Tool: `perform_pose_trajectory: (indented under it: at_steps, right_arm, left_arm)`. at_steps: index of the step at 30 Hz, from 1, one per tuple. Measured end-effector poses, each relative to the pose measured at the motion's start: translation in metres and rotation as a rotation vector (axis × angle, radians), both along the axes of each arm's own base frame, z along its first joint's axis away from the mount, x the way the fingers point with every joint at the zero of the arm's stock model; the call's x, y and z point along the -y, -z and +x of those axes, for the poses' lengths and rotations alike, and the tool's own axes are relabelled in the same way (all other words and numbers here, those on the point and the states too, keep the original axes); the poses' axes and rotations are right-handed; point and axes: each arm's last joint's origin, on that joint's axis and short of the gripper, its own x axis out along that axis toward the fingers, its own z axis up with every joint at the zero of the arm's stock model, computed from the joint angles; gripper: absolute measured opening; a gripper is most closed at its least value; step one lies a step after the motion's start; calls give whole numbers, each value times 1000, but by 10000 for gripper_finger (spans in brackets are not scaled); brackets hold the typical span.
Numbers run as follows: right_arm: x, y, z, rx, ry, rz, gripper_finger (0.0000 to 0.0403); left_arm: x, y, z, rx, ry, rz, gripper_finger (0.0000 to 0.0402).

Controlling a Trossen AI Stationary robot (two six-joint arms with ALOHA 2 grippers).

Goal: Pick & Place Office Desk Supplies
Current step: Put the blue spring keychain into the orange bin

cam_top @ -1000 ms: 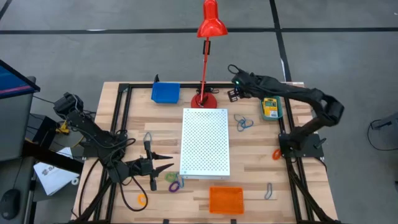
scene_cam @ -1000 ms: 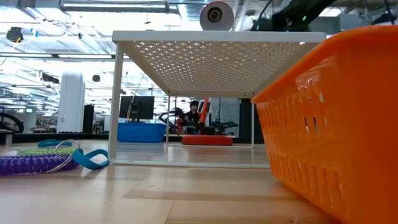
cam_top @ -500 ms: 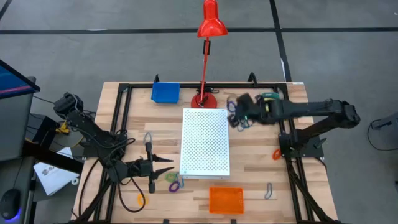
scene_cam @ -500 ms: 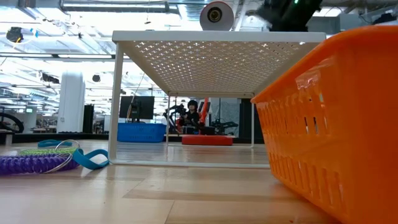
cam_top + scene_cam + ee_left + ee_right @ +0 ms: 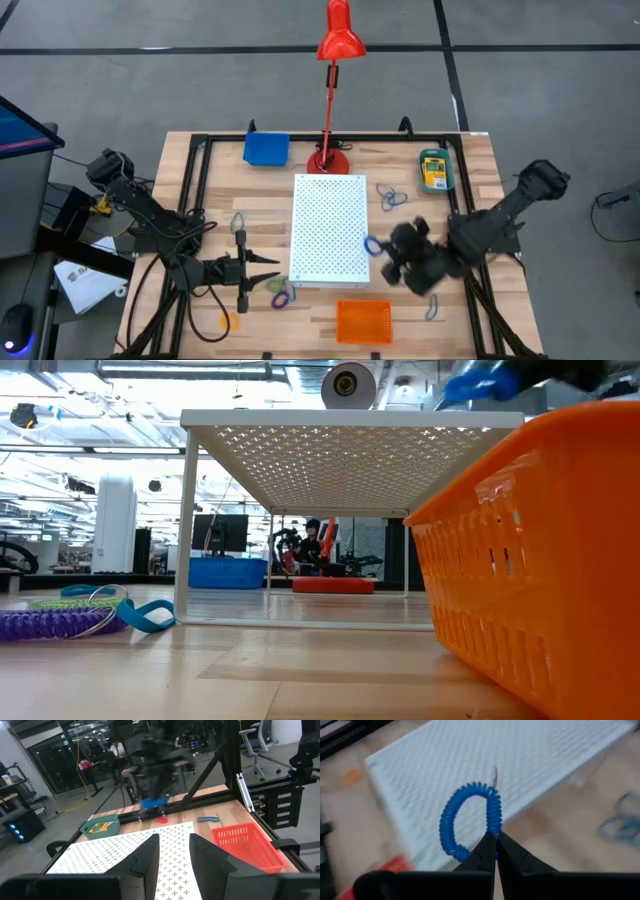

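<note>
One blue coil loop (image 5: 470, 822) hangs pinched in the right end effector (image 5: 495, 842), lifted clear of the white perforated board (image 5: 330, 228), probably bound for the orange tray (image 5: 363, 322); the left end effector (image 5: 262, 268) waits, fingers slightly apart.

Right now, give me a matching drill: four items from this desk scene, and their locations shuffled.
Items:
1. blue coil loop
2. crayon box
3. blue tray
4. orange basket

Places:
A. near table edge, just in front of the white perforated board
B. far right part of the table, by the frame rail
C. pinched in the right gripper, held by the board's right edge
D. far edge, left of the red lamp base

Pairs: 1-C, 2-B, 3-D, 4-A
</note>
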Motion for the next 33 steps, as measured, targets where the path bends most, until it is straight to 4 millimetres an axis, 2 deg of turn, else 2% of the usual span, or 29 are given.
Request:
perform_pose_trajectory:
  at_steps: [5,9,13,21,26,33]
  right_arm:
    - [-42,12,-19,41,-17,134,0]
    - [-71,24,-23,83,-39,230,0]
    - [-94,34,-16,115,-70,303,0]
    - [-131,48,10,16,-103,341,0]
    - [-148,53,21,-30,-102,326,0]
    - [-146,88,37,-175,-41,273,0]
  left_arm:
    - [0,0,0,2,0,-2,102]
    - [0,0,0,2,0,-1,102]
    - [0,-3,0,19,2,24,102]
    - [0,-10,1,67,4,61,102]
    - [0,-10,1,66,5,68,102]
    - [1,-10,0,66,6,65,102]
